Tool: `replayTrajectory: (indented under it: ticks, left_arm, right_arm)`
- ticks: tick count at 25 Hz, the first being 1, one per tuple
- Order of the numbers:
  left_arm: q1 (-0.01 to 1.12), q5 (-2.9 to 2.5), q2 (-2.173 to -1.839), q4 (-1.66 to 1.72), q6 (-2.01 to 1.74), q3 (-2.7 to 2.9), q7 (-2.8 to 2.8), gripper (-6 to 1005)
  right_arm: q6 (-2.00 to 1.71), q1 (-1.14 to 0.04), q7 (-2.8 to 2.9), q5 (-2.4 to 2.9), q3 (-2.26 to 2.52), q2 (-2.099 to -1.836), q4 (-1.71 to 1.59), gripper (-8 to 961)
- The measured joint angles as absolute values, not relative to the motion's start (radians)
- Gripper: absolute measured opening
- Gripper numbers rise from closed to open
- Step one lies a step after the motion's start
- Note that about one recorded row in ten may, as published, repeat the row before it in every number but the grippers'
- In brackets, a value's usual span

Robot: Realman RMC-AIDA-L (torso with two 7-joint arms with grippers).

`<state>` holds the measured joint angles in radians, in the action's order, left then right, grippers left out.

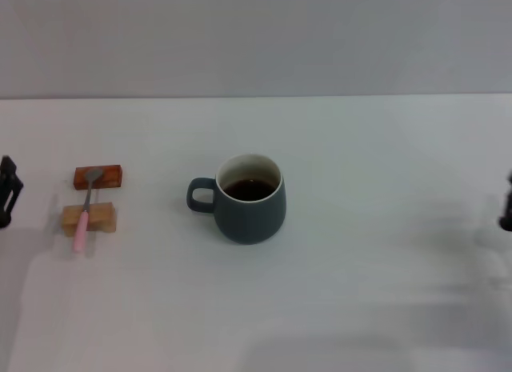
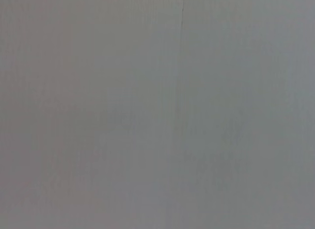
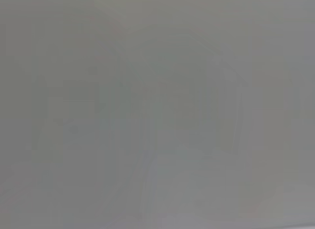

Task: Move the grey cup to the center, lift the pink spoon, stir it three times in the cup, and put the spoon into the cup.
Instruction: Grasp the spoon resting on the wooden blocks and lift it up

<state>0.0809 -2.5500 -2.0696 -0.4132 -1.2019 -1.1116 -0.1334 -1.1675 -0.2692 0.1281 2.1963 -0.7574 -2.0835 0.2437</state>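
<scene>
Grey cup (image 1: 251,200) mid-table, pink spoon (image 1: 84,218) across blocks (image 1: 90,218), near left gripper (image 1: 6,192), fingers seemingly unreadable

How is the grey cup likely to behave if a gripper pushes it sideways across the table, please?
The cup looks squat and broad-based, so it will probably slide rather than tip. It holds dark liquid well below the rim, but a jerky push might slosh it. It looks like glazed ceramic, likely heavy for its size and smooth; its handle, on the robot's left, could make it turn.

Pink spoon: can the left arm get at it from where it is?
Probably yes. The spoon lies across two small blocks, nothing covering it, and the left gripper is moving just beside them at the table's edge.
</scene>
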Motion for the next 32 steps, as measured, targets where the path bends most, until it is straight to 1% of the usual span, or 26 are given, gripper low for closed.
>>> replayTrajectory:
  ticks: [1, 2, 5, 7, 20, 32]
  left_arm:
    - [0.081, -2.55, -2.07, -0.413, -1.202, -1.112, -0.133, 824]
    - [0.051, -2.553, -2.068, -0.425, -1.228, -1.076, -0.141, 824]
    - [0.018, -2.553, -2.068, -0.428, -1.256, -1.017, -0.143, 824]
    - [0.011, -2.552, -2.068, -0.425, -1.255, -0.984, -0.146, 824]
    - [0.053, -2.552, -2.072, -0.405, -1.212, -0.871, -0.136, 824]
    - [0.072, -2.549, -2.074, -0.404, -1.128, -0.841, -0.102, 824]
  right_arm:
    - [-1.168, -0.269, 0.128, 2.196, -0.757, -2.084, 0.244, -2]
    - [-1.168, -0.262, 0.128, 2.194, -0.781, -2.084, 0.223, -2]
    - [-1.169, -0.255, 0.128, 2.187, -0.805, -2.084, 0.208, -2]
    - [-1.169, -0.251, 0.128, 2.185, -0.82, -2.083, 0.205, -2]
    - [-1.223, -0.217, 0.101, 2.182, -0.946, -2.086, 0.186, -2]
    - [-1.215, -0.223, 0.101, 2.182, -0.942, -2.086, 0.186, -1]
